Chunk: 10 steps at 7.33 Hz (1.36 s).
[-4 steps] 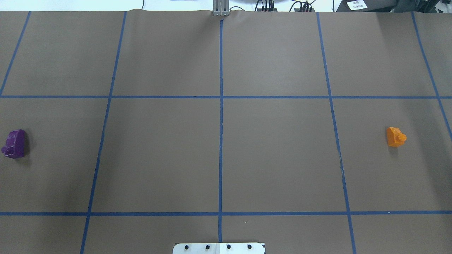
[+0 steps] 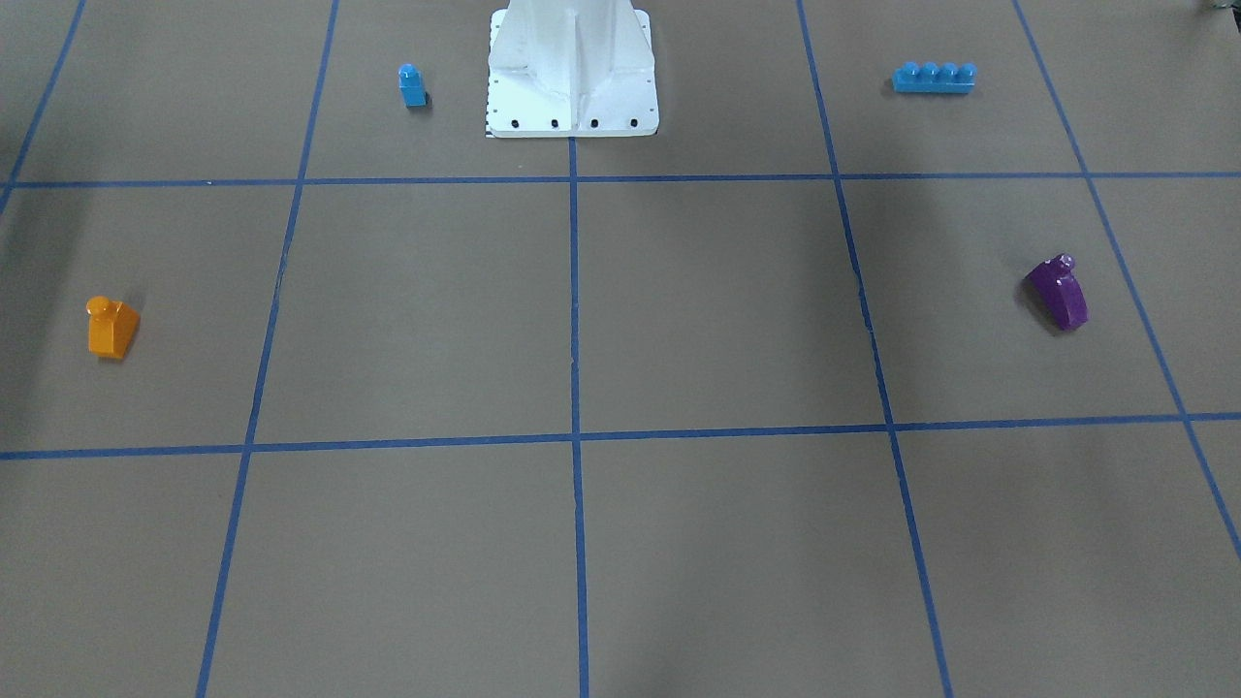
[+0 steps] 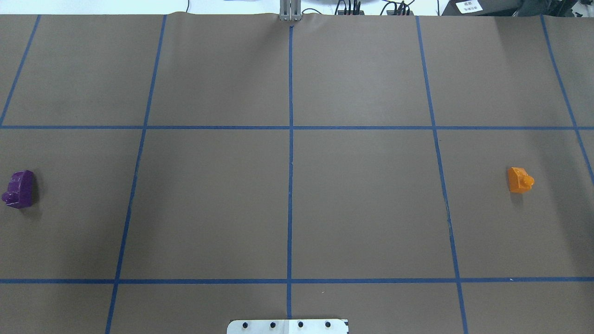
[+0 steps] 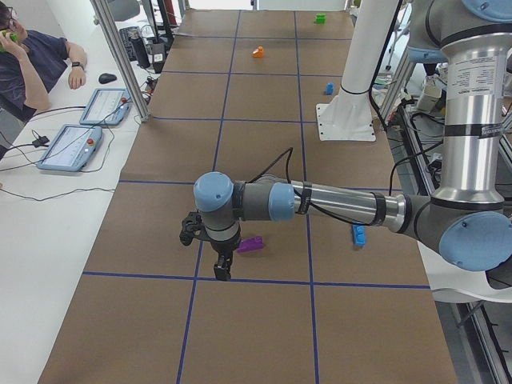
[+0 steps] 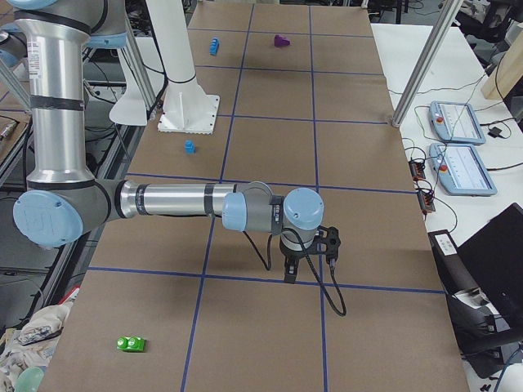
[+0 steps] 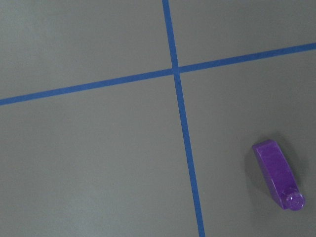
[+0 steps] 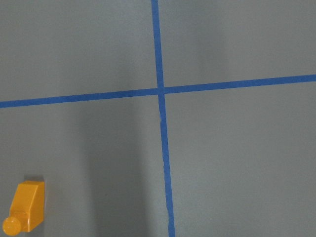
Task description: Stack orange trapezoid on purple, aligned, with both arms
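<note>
Going from the robot's left across to its right: the purple brick [image 3: 18, 189] sits way out at the left edge of the brown counter [image 3: 362, 199], in the middle row of the blue tape grid [image 3: 290, 185], all on its own. The left arm [image 4: 344, 206] is stretched out low over that end, and its end effector [image 4: 221, 274] hangs pointing down, near the purple brick but not touching it. It only shows up in the side view, so I honestly can't tell how wide it's spread, but there's nothing in it. Its wrist camera sees the brick down in the lower right corner, just off a tape crossing.

Back by the robot on that same side there's a long blue brick [image 2: 934, 77]. Then comes the white pedestal [image 2: 572, 68] in the middle, with a small blue brick [image 2: 412, 85] just past it.

The orange brick [image 3: 519, 180] is way over on the right, same middle row, well apart from the purple one, so nothing is stacked. The right arm [image 5: 172, 200] reaches out the same way. Its end effector [image 5: 292, 276] points down over the counter, and again I can't tell how far it's spread. A green brick [image 5: 131, 344] lies off past that end.
</note>
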Tool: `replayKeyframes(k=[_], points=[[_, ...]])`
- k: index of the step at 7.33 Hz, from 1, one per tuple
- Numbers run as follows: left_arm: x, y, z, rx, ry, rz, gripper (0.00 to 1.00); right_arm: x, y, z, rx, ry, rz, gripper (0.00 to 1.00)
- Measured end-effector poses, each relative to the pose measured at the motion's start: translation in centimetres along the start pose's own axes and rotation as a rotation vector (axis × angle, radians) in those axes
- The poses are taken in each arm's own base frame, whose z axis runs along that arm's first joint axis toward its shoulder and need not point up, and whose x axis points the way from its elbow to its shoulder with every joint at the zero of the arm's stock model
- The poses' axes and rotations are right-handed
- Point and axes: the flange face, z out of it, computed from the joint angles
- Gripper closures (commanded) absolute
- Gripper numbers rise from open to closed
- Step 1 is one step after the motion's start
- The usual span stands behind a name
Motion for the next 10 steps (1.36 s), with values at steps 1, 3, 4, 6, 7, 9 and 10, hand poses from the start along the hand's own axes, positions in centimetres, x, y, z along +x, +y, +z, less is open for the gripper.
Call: replayKeyframes(k=[1,3,4,6,7,9,10], points=[[1.6,-1.2,-0.2,0.011,0.000,-0.013,0.00,-0.2,0.0,-0.2,0.004,0.000,0.000,0.00],[4.3,-2.6,-0.1,0.051,0.051,-0.134,0.00,-0.8,-0.2,-0.7,0.016,-0.002,-0.008,0.00],[5.1,-2.8,0.8,0.046,0.097,-0.226,0.00,-1.1,-0.4,-0.9,0.022,-0.002,-0.014,0.00],[5.7,0.2,4.3,0.063,0.144,-0.343,0.00,-2.5,-1.0,-2.0,0.044,-0.009,-0.033,0.00],[6.0,3.4,6.5,0.097,0.162,-0.392,0.00,-2.9,-1.1,-2.2,0.049,-0.013,-0.039,0.00],[8.4,8.2,11.0,0.130,0.153,-0.442,0.00,-3.0,-0.9,-2.3,0.050,-0.014,-0.036,0.00],[10.0,8.9,12.9,0.130,0.122,-0.435,0.00,-3.0,-0.8,-2.3,0.050,-0.015,-0.034,0.00]])
